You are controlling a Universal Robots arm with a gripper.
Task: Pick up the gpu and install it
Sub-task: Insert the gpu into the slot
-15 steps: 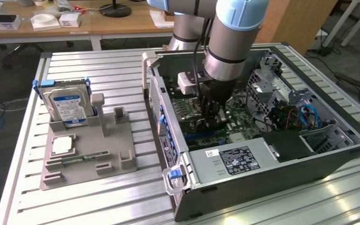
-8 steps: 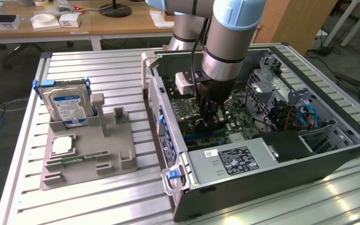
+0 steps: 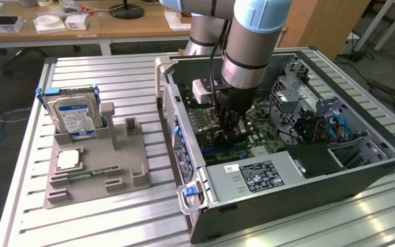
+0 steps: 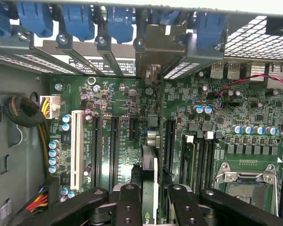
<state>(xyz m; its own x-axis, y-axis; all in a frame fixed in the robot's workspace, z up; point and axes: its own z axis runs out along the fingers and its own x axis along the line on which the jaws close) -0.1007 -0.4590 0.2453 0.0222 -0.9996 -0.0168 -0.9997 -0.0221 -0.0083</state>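
Holder (image 3: pixel 94 170) and hard drive (image 3: pixel 74 116) sit at the exterior view's left on the slatted desk (image 3: pixel 33 216), the drive upright in its blue-edged cradle, a small chip (image 3: pixel 69 158) and a narrow green memory stick (image 3: pixel 88 174) lying flat in front of it. Further toward the exterior view's right lies the open computer case (image 3: pixel 300 180), and the arm reaches down into it so that the gripper (image 3: pixel 228 135) hangs just over the green motherboard (image 3: pixel 269 136).

Misalignment is the main risk from here, as a judgement: the gpu (image 4: pixel 149 165) is seen edge-on in the wrist view, a thin upright card, and if its lower edge sits beside the black expansion slot (image 4: pixel 169 141) rather than over it, pressing down could bend the card or scrape the board. The silver bracket end (image 4: pixel 152 75) also has to meet the rear opening between the blue retention clips (image 4: pixel 118 21) — a catch there would tilt the card. Nearby capacitors (image 4: pixel 203 109) leave little room for drift.

The fingers (image 4: pixel 129 207) are clenched on the gpu, one black pad on each face of the card, which runs from between them out toward the case's rear wall. Whether its edge already touches the slot cannot be told.
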